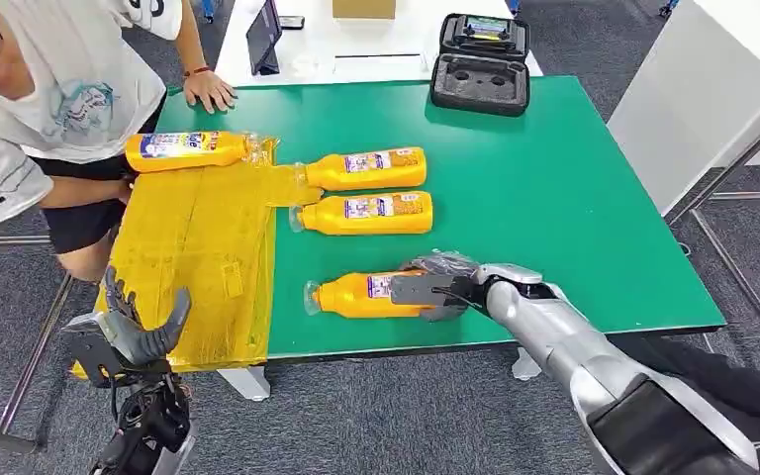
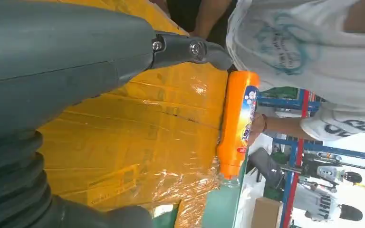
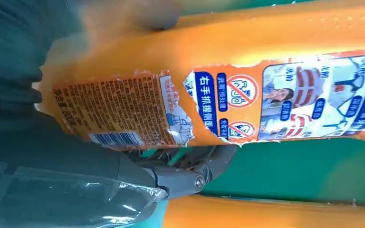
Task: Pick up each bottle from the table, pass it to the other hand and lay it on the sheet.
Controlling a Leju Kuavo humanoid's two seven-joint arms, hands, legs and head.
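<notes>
I see my right hand (image 1: 433, 292) wrapped around the nearest orange plastic bottle (image 1: 356, 295), lying on the green table (image 1: 554, 198) beside the yellow plastic sheet (image 1: 198, 257); my left hand (image 1: 134, 332) hangs empty, fingers spread

Bright, even light; glare on the crinkled yellow sheet (image 2: 138, 137); right wrist view blurred at its nearest parts.

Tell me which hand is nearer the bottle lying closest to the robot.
Right. The right hand is at that bottle's base end, fingers around it. The left hand hangs open off the table's near edge, by the yellow sheet.
</notes>
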